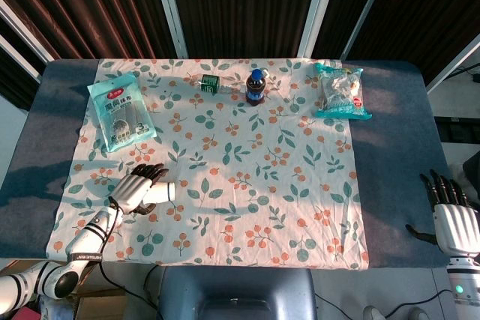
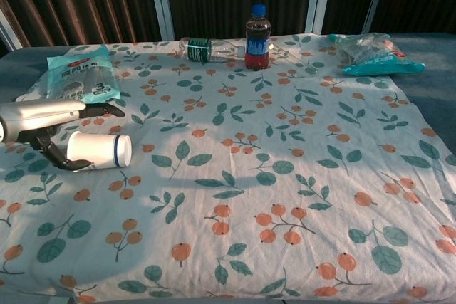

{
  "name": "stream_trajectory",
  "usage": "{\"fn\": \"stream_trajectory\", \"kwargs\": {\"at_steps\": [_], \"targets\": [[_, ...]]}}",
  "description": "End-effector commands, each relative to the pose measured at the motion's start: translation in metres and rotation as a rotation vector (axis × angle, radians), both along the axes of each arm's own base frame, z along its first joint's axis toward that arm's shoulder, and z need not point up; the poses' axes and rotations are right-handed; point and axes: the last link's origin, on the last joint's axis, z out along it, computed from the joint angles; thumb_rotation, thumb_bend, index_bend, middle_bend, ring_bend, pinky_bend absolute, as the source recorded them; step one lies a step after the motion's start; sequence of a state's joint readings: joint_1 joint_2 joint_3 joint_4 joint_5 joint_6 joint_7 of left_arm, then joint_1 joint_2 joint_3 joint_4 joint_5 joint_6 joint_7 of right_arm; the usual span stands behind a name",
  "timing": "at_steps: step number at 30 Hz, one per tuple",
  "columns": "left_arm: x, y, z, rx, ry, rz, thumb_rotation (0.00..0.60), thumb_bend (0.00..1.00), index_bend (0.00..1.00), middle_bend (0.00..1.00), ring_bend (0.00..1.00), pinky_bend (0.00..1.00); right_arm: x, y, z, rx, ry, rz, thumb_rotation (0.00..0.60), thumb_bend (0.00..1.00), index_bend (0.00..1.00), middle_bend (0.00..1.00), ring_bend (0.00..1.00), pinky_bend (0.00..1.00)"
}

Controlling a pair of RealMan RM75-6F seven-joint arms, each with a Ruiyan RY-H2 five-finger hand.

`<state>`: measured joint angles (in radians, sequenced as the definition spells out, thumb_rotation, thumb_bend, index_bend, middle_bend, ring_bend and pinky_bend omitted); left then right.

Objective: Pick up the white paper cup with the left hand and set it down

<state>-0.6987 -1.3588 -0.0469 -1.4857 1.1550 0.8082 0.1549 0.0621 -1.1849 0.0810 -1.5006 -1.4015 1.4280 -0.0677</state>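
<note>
The white paper cup [image 2: 100,150] lies on its side on the floral cloth [image 2: 271,176] at the left, its blue-banded rim pointing right. My left hand [image 2: 43,115] wraps round its base end, fingers over the far side and thumb under the near side. From the head view, the left hand [image 1: 137,187] covers only the base end of the cup [image 1: 163,192]. My right hand [image 1: 452,219] hangs off the table's right edge, fingers straight and apart, holding nothing. It does not show in the chest view.
A cola bottle [image 2: 258,28] stands at the back middle, with a clear bottle [image 2: 206,49] lying beside it. A teal packet [image 2: 80,80] lies at the back left, just beyond the left hand. A snack bag [image 2: 374,53] sits at the back right.
</note>
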Motion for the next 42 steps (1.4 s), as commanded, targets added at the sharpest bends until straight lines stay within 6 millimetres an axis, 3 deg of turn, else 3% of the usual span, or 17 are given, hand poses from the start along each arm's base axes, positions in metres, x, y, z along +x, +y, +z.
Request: {"fn": "stream_trajectory", "kwargs": {"at_steps": [1, 7, 13, 17, 18, 22, 24, 27, 29, 31, 34, 42], "targets": [[0.003, 0.0, 0.002, 0.017, -0.012, -0.021, 0.6, 0.33, 0.0, 0.0, 0.0, 0.0, 0.0, 0.0, 0.001, -0.003, -0.001, -0.002, 0.6, 0.0, 0.0, 0.0, 0.0, 0.0], [0.016, -0.009, 0.003, 0.005, 0.067, -0.116, 0.6, 0.33, 0.0, 0.0, 0.0, 0.0, -0.001, 0.0, -0.002, 0.012, -0.002, -0.008, 0.6, 0.0, 0.0, 0.0, 0.0, 0.0], [0.034, -0.008, -0.01, -0.03, 0.125, -0.127, 0.6, 0.34, 0.01, 0.0, 0.0, 0.0, 0.001, -0.001, -0.005, 0.02, -0.006, -0.005, 0.6, 0.0, 0.0, 0.0, 0.0, 0.0], [0.043, -0.004, -0.02, -0.029, 0.129, -0.118, 0.6, 0.34, 0.07, 0.02, 0.0, 0.0, -0.001, -0.001, -0.003, 0.017, -0.007, -0.015, 0.6, 0.0, 0.0, 0.0, 0.0, 0.0], [0.044, -0.003, -0.023, -0.025, 0.131, -0.115, 0.6, 0.35, 0.09, 0.03, 0.0, 0.0, -0.002, -0.001, -0.003, 0.016, -0.008, -0.017, 0.6, 0.0, 0.0, 0.0, 0.0, 0.0], [0.045, 0.003, -0.031, -0.014, 0.162, -0.09, 0.6, 0.42, 0.47, 0.12, 0.0, 0.0, -0.003, -0.001, -0.003, 0.015, -0.012, -0.019, 0.6, 0.0, 0.0, 0.0, 0.0, 0.0], [0.044, 0.005, -0.034, -0.008, 0.188, -0.078, 0.6, 0.44, 0.49, 0.16, 0.0, 0.0, -0.005, 0.0, -0.002, 0.012, -0.015, -0.023, 0.6, 0.0, 0.0, 0.0, 0.0, 0.0], [0.041, 0.007, -0.035, 0.005, 0.214, -0.064, 0.6, 0.48, 0.43, 0.25, 0.0, 0.0, -0.007, 0.001, 0.0, 0.006, -0.017, -0.03, 0.6, 0.0, 0.0, 0.0, 0.0, 0.0], [0.04, 0.007, -0.033, 0.02, 0.233, -0.067, 0.6, 0.5, 0.51, 0.32, 0.03, 0.0, -0.009, 0.001, 0.0, 0.005, -0.018, -0.034, 0.6, 0.0, 0.0, 0.0, 0.0, 0.0], [0.04, 0.007, -0.032, 0.026, 0.234, -0.064, 0.6, 0.51, 0.5, 0.35, 0.06, 0.0, -0.01, 0.001, 0.0, 0.005, -0.018, -0.036, 0.6, 0.0, 0.0, 0.0, 0.0, 0.0], [0.043, 0.007, -0.026, 0.039, 0.219, -0.064, 0.6, 0.51, 0.42, 0.35, 0.07, 0.0, -0.009, 0.001, 0.0, 0.007, -0.019, -0.033, 0.6, 0.0, 0.0, 0.0, 0.0, 0.0], [0.058, 0.002, -0.011, 0.107, 0.043, -0.117, 0.6, 0.51, 0.4, 0.37, 0.1, 0.0, -0.006, -0.002, -0.002, 0.017, -0.014, -0.027, 0.6, 0.0, 0.0, 0.0, 0.0, 0.0]]}}
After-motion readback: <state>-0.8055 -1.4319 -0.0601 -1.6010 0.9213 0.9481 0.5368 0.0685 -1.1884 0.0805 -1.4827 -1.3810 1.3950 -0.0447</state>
